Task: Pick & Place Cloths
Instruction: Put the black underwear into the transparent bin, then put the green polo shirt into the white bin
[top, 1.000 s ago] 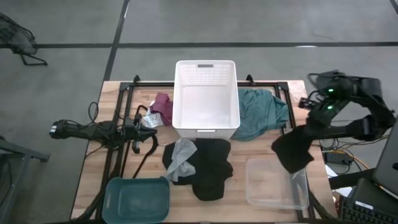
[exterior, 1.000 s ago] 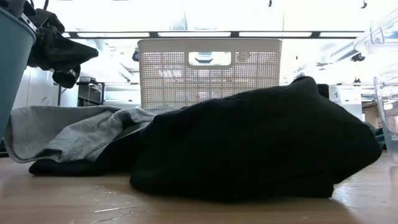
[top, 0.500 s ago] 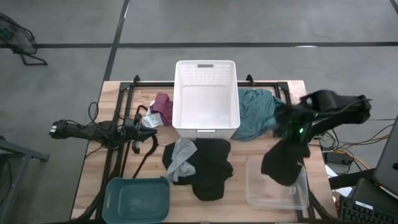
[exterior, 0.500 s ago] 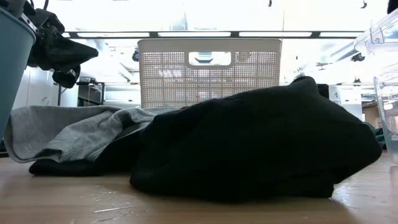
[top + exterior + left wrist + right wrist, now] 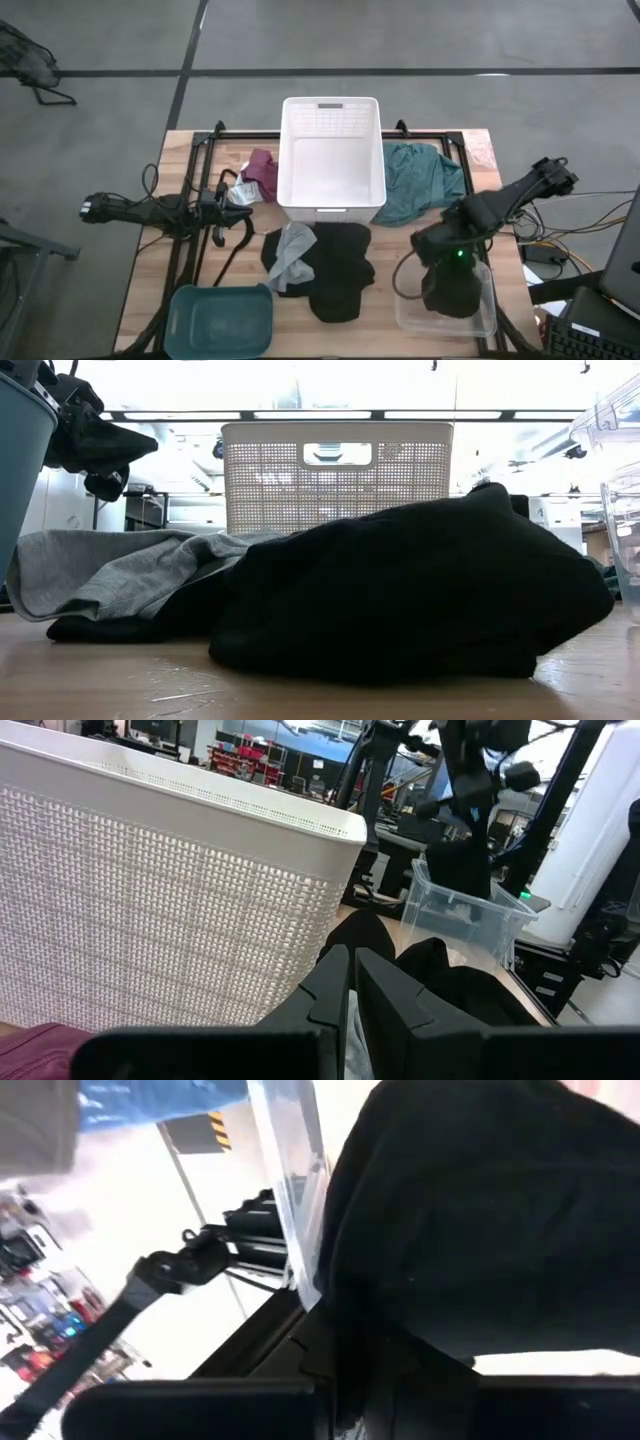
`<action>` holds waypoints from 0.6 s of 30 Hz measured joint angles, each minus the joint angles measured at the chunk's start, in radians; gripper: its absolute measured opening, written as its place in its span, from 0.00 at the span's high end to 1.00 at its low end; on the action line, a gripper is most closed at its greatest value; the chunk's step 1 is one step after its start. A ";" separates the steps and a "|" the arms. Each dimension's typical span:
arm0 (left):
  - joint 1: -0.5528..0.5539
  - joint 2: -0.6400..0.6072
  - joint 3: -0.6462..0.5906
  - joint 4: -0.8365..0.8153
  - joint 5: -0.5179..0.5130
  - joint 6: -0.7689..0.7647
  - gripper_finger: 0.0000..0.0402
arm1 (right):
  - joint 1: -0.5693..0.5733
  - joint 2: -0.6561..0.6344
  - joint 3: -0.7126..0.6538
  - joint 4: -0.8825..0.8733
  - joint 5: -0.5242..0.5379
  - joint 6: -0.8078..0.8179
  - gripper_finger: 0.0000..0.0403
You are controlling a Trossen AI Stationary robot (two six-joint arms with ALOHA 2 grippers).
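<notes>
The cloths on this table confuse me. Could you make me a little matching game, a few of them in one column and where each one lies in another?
Things:
1. teal-green cloth
2. maroon cloth
3. light grey cloth
4. black cloth held by the right gripper

Places:
A. over the clear tray
B. left of the white basket
C. right of the white basket
D. on the black pile in front of the basket

Pairs: 1-C, 2-B, 3-D, 4-A

Black cloth [image 5: 452, 292] hanging into clear tray [image 5: 404, 310]
</notes>
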 joint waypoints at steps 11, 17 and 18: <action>0.000 0.000 0.000 0.000 0.000 0.000 0.93 | 0.015 0.053 -0.145 0.040 0.077 -0.067 0.80; 0.000 0.000 0.000 0.000 0.000 0.000 0.93 | 0.015 0.029 -0.175 0.046 0.114 -0.081 0.64; 0.000 0.000 0.000 0.000 0.000 0.000 0.93 | 0.015 0.024 -0.174 0.045 0.127 -0.080 0.62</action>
